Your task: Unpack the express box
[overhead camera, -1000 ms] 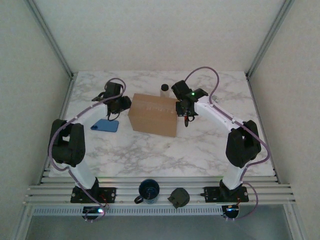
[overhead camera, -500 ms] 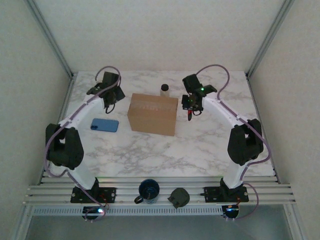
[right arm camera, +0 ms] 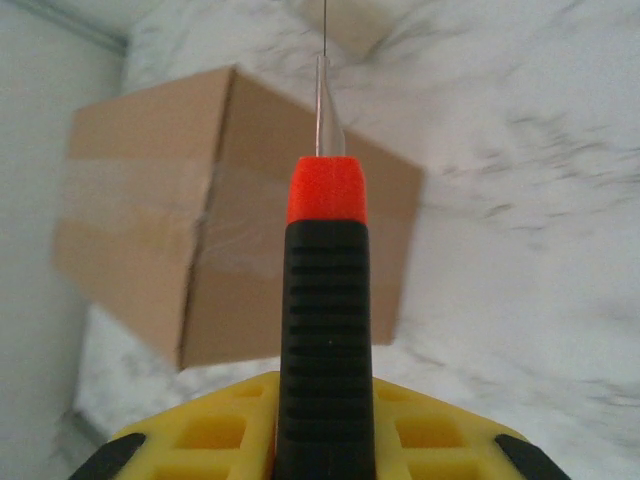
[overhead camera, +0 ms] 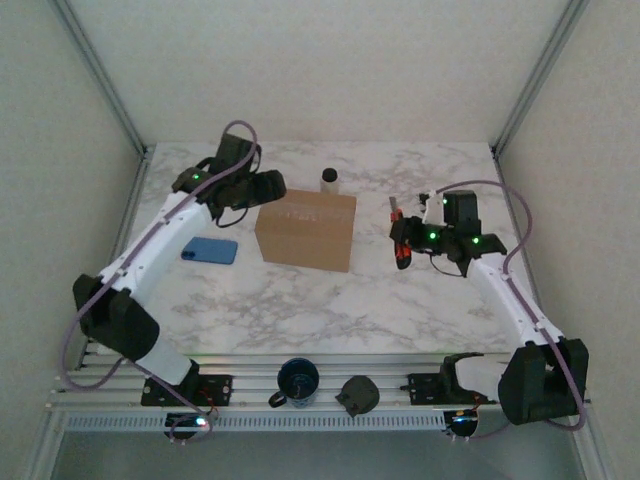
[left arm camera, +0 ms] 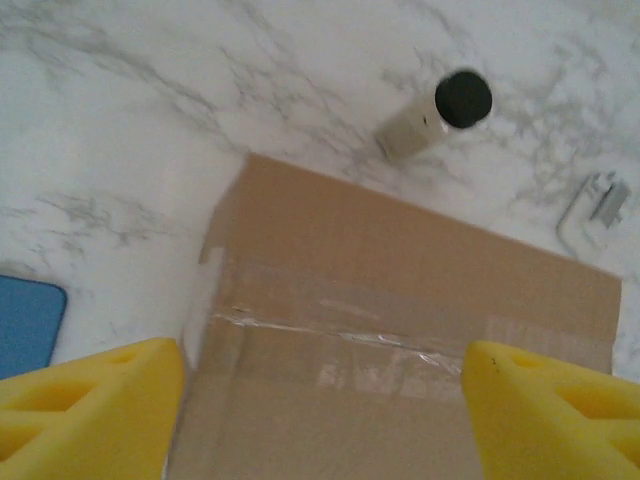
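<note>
Top external view, stock as it stands.

Item 1, express box (overhead camera: 305, 230): one. Brown carton at the middle of the marble table (overhead camera: 300, 310), flaps down and taped. Its long axis runs left to right across the frame, the right end a little lower. In my left wrist view the clear tape seam follows that same long axis.

Item 2, left gripper (overhead camera: 268, 187): one. It hangs at the box's upper left corner. In the left wrist view my yellow fingers (left arm camera: 90, 400) sit at the two bottom corners of the frame, wide apart, with the box top showing between them. Whether they touch the cardboard, I cannot tell.

Item 3, right gripper (overhead camera: 403, 245): one, right of the box and apart from it. It is clamped on the knife (right arm camera: 325, 330).

Item 4, knife: one. Black ribbed handle, orange-red collar, grey metal blade. In the right wrist view it points up the frame, towards the box.

Item 5, blue phone (overhead camera: 209, 250): one, flat on the table left of the box.

Item 6, small bottle (overhead camera: 329, 179): one, dark cap, just above the box's upper edge.

Item 7, mug (overhead camera: 297, 380): one, dark blue, on the rail at bottom centre.

Item 8, dark object (overhead camera: 357, 394): one, just right of the mug; too small to identify.
</note>
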Robot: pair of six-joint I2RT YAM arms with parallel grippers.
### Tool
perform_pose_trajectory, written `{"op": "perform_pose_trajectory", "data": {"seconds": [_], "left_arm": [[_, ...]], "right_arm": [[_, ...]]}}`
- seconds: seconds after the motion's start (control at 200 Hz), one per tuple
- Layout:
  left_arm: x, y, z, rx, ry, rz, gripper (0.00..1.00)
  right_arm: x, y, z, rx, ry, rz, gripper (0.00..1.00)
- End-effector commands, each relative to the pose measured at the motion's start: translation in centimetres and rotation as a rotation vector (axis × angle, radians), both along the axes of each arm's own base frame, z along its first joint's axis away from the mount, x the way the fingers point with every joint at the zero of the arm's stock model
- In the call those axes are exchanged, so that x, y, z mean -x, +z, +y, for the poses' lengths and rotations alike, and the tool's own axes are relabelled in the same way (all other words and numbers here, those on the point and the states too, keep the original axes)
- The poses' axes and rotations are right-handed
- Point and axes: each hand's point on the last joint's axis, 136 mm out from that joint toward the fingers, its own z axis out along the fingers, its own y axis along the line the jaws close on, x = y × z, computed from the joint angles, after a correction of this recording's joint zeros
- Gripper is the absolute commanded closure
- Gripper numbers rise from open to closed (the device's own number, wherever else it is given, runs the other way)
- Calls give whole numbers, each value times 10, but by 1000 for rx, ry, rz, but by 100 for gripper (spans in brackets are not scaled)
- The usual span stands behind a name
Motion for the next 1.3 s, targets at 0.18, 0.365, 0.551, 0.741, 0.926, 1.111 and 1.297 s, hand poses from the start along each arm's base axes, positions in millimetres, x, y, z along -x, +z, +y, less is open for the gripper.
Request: {"op": "perform_pose_trajectory", "data": {"seconds": [0.18, 0.365, 0.551, 0.741, 0.926, 1.111, 1.297], "left_arm": [[1, -33, 20, -219, 54, 155, 21], [-1, -53, 8, -210, -17, 203, 19], [-3, -69, -17, -116, -115, 217, 19], [-7, -78, -17, -102, -116, 219, 18], [-6, -87, -12, -87, -114, 230, 16], [-1, -94, -9, -13, -139, 230, 19], [5, -103, -7, 68, -150, 228, 20]], "right_arm": [[13, 26, 18, -162, 126, -124, 100], [15, 21, 16, -151, 131, -120, 100], [14, 17, 16, -159, 127, -111, 100], [14, 17, 17, -168, 129, -114, 100], [15, 15, 17, -173, 133, -113, 100], [15, 14, 19, -197, 133, -130, 100], [11, 3, 21, -236, 119, -109, 100]]}}
